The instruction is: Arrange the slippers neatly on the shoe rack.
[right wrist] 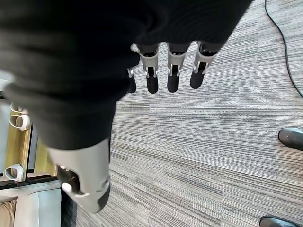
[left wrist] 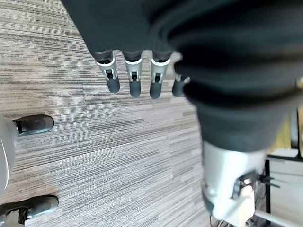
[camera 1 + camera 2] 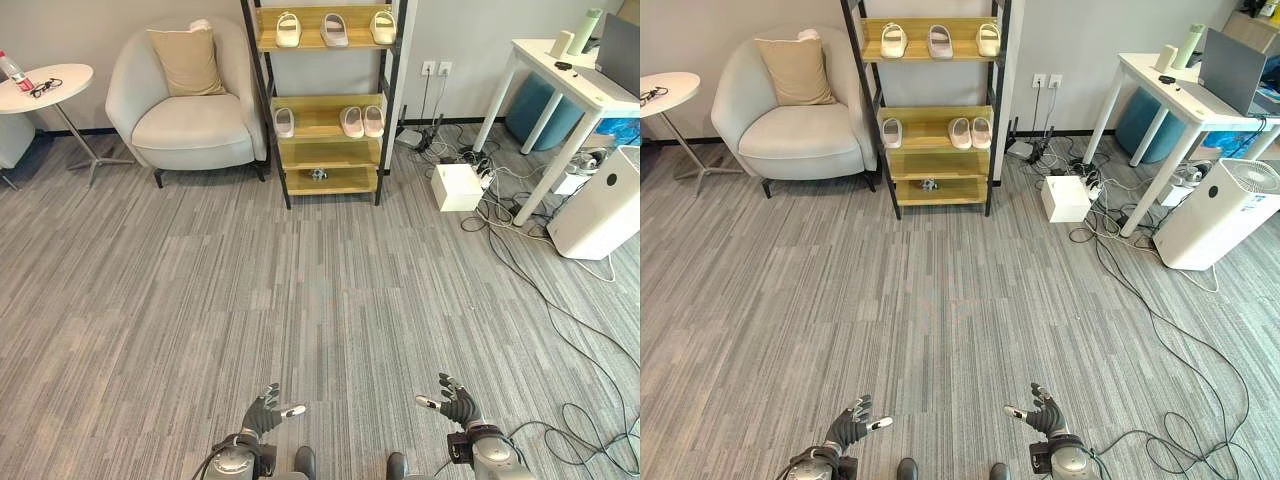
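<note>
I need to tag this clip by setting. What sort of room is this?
Probably an office lounge or lab room: grey carpet tiles, an armchair beside a wooden shoe rack holding slippers, and a white desk.

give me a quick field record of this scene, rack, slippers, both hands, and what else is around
rack: wooden shoe rack against the far wall
top shelf: three slippers spaced apart
middle shelf: one slipper at left, a pair at right
lower shelf: small dark object, unclear what
left hand: open, empty, over carpet
right hand: open, empty, over carpet
nearby: armchair, round side table, white desk
</note>
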Tool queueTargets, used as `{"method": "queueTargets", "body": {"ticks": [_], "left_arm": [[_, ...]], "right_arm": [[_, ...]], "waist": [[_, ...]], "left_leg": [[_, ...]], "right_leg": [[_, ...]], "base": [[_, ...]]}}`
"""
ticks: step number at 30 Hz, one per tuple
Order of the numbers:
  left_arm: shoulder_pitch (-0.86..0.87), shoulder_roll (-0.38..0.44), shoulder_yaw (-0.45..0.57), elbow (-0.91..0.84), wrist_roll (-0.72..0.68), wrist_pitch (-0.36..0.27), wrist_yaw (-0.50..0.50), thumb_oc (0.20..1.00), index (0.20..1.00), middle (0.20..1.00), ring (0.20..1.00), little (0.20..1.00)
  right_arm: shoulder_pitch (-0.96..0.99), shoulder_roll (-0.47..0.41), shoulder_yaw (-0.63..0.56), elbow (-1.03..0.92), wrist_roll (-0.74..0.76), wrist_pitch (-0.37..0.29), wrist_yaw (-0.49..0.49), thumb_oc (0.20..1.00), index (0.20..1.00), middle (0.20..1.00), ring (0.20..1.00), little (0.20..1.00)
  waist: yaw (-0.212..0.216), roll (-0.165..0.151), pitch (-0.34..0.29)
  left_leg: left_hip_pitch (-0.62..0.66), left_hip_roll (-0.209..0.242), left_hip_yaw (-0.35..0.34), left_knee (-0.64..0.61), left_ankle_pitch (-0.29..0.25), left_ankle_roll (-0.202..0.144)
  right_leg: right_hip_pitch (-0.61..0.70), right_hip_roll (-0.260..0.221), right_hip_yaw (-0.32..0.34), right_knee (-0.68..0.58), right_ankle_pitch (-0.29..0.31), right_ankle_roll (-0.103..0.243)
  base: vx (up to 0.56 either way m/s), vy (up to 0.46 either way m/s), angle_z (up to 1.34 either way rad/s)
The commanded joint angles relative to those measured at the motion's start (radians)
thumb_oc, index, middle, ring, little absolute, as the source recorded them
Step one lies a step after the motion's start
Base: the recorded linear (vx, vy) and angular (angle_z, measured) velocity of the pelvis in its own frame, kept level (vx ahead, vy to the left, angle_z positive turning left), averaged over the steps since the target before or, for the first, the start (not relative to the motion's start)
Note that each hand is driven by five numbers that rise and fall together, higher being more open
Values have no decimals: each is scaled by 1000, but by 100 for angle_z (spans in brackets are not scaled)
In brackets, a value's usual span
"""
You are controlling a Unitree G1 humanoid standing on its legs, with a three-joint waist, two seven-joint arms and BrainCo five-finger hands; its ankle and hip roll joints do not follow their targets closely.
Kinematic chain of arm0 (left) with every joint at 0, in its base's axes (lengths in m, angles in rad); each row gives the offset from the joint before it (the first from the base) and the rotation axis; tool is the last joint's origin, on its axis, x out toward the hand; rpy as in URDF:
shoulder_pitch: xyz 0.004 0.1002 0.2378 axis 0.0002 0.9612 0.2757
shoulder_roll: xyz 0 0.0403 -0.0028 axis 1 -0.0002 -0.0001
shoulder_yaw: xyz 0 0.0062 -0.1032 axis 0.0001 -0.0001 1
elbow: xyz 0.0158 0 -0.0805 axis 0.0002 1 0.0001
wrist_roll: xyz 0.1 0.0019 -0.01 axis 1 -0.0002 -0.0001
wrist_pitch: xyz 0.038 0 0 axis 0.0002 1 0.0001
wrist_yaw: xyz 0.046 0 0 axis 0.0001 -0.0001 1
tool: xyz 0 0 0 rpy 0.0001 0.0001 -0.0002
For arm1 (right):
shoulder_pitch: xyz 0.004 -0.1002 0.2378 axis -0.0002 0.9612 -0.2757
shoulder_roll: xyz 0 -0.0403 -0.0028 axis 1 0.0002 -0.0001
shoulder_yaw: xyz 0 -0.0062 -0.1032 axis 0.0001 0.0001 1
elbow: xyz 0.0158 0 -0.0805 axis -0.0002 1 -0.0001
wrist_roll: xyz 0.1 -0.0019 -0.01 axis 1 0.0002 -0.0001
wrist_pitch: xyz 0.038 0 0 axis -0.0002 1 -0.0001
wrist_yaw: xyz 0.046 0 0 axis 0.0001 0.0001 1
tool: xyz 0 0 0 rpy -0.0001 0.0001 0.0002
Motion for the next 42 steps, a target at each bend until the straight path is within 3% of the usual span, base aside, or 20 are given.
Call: {"method": "queueTargets", "body": {"ticks": [1,29,31,32,33,35,37,38,40,41,42], "left_arm": [[-52,6,15,-10,-47,-26,1,1000,1000,1000,1000,1000],[-37,23,73,-11,-56,-35,27,1000,1000,1000,1000,1000],[-39,47,51,-37,-44,-29,6,1000,1000,1000,1000,1000],[-40,60,38,-56,-35,-27,-6,1000,1000,1000,1000,1000],[-47,64,29,-60,-17,-20,-4,1000,1000,1000,1000,1000],[-50,60,29,-58,-18,-23,1,1000,1000,1000,1000,1000],[-76,58,39,-61,-40,-33,9,1000,1000,1000,1000,1000],[-91,65,49,-61,-42,-38,12,1000,1000,1000,1000,1000],[-113,80,59,-70,-40,-48,17,1000,1000,1000,1000,1000],[-108,81,78,-80,-61,-61,19,1000,1000,1000,1000,1000],[-98,77,87,-91,-91,-64,23,1000,1000,1000,1000,1000]], "right_arm": [[-41,-15,14,-18,50,-29,5,1000,1000,1000,1000,1000],[-65,-38,27,-84,-4,-25,-13,1000,1000,1000,1000,1000],[-83,-44,15,-77,-1,-18,-7,1000,1000,1000,1000,1000],[-100,-38,13,-66,-1,-15,-8,1000,1000,1000,1000,1000],[-108,-24,9,-76,9,-14,-5,1000,1000,1000,1000,1000],[-102,-20,5,-77,21,-15,-6,1000,1000,1000,1000,1000],[-91,-29,-3,-62,37,-10,-4,1000,1000,1000,1000,1000],[-86,-36,-7,-45,33,-3,-4,1000,1000,1000,1000,1000],[-73,-52,-20,-50,23,-1,0,1000,1000,1000,1000,1000],[-59,-64,-29,-52,27,-8,6,1000,1000,1000,1000,1000],[-52,-70,-30,-56,34,-14,9,1000,1000,1000,1000,1000]], "waist": [[7,-18,25],[15,-21,57],[19,-33,85],[19,-28,109],[1,-13,144],[-3,-14,146],[-28,-31,143],[-44,-30,141],[-63,-32,131],[-69,-25,114],[-69,-15,109]], "left_leg": [[35,36,1,-6,-89,-29],[30,11,0,-6,-115,-14],[-2,-8,-13,33,-138,12],[-14,-11,-11,61,-161,31],[27,1,-5,51,-186,48],[58,0,0,37,-195,46],[149,-18,-8,-2,-241,17],[183,-4,-14,-6,-264,-4],[219,15,-25,-6,-291,-25],[238,39,-40,26,-284,-44],[218,66,-48,116,-242,-62]], "right_leg": [[39,-8,2,1,-164,31],[31,-27,2,1,-161,47],[-50,-47,12,153,-171,63],[-146,-55,17,344,-177,101],[-286,-68,24,564,-102,132],[-308,-81,5,564,-102,130],[-310,-111,-84,268,-78,101],[-302,-107,-111,131,-43,109],[-308,-102,-90,74,-9,113],[-288,-84,-72,79,3,95],[-263,-53,-64,86,-8,69]], "base": [[-1,-6,-5],[23,13,0],[-8,241,0],[93,270,-13],[220,241,-20],[274,44,-23],[636,-203,34],[540,-214,49],[556,-304,-6],[720,-449,-3],[522,-377,37]]}}
